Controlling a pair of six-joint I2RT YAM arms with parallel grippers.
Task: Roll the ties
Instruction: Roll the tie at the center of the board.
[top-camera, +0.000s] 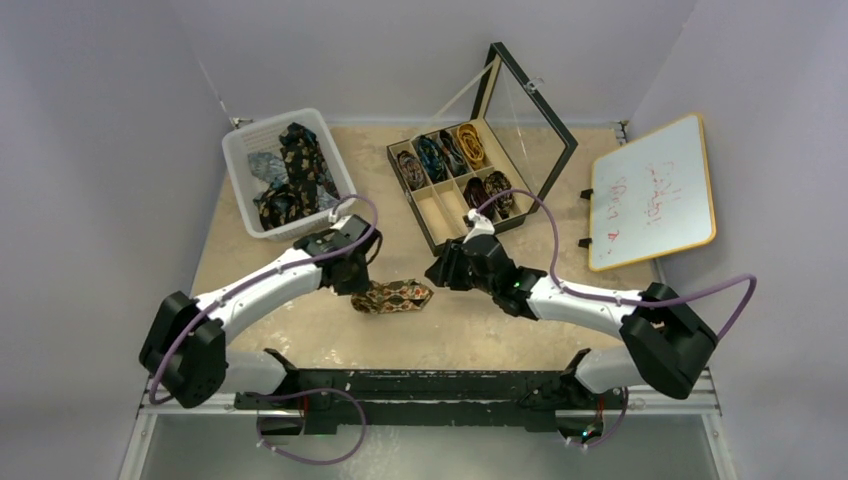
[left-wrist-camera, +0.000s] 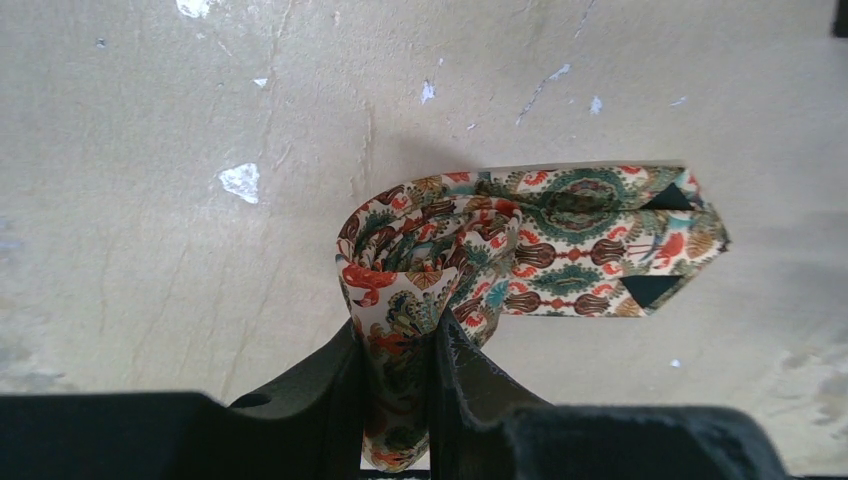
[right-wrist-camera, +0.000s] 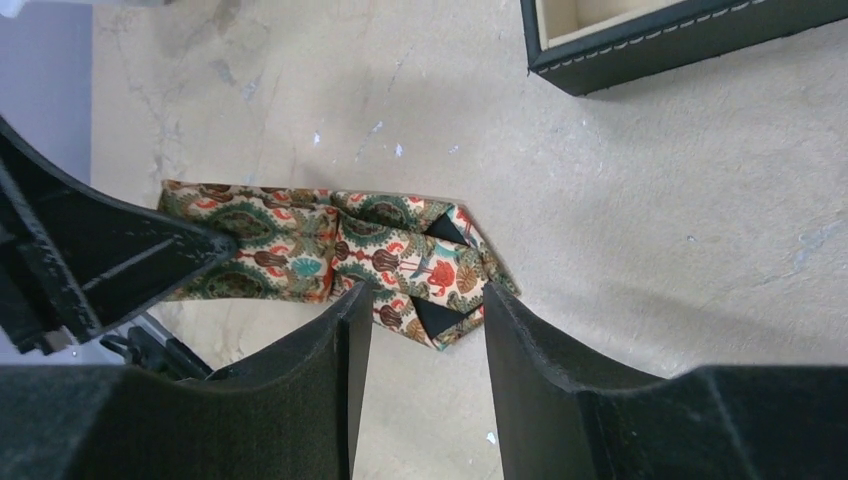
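Start at the left gripper (left-wrist-camera: 398, 335). It is clenched on the tie (left-wrist-camera: 585, 240), with the partly wound coil pinched between its two fingers and standing on edge. A loose loop of the tan-orange paisley fabric bulges just above the fingertips.

From that coil, the unrolled remainder lies flat on the counter (left-wrist-camera: 200, 110). Its long axis runs sideways across the counter, away from the left gripper and toward the right arm. It ends in the pointed tip, where the dark lining shows at the folded corners.

The right gripper (right-wrist-camera: 425, 300) is released: its jaws stand apart and hold nothing. They are lined up on the pointed tip, one finger on each side of it as seen from the right wrist. Whether the fingers touch the fabric cannot be told.

You should treat the tip as the right arm's end and the coil as the left arm's end. The coming move probably turns on this line: to wind further, the free length must feed straight along its own axis into the coil.
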